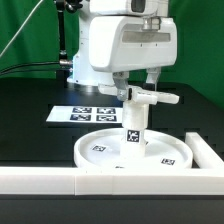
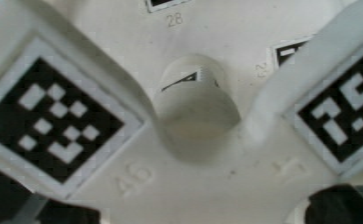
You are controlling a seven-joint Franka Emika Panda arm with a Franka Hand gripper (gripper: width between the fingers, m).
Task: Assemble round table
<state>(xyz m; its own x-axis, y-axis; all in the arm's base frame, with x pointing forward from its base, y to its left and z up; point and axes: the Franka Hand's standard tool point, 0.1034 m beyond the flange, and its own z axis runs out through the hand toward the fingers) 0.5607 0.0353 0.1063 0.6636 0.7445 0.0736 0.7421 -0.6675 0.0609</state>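
The large rimmed round disc (image 1: 100, 150) lies flat on the black table. The short cylindrical leg (image 1: 131, 132) stands upright on its middle, a tag on its side. The flat cross-shaped foot piece (image 1: 150, 97) sits level on top of the leg. My gripper (image 1: 141, 88) comes down from above and is closing on the foot piece, one finger on each side. In the wrist view the foot piece (image 2: 196, 120) fills the picture, with two large tags on its arms. My dark fingertips (image 2: 18, 203) show at the picture's corners, and the gripper (image 2: 187, 205) straddles the piece. The leg shows there between the arms.
The marker board (image 1: 85, 112) lies flat behind the disc, toward the exterior view's left. The long white border rail (image 1: 60, 180) runs along the front, and another rail (image 1: 207, 150) runs along the exterior view's right, close to the disc.
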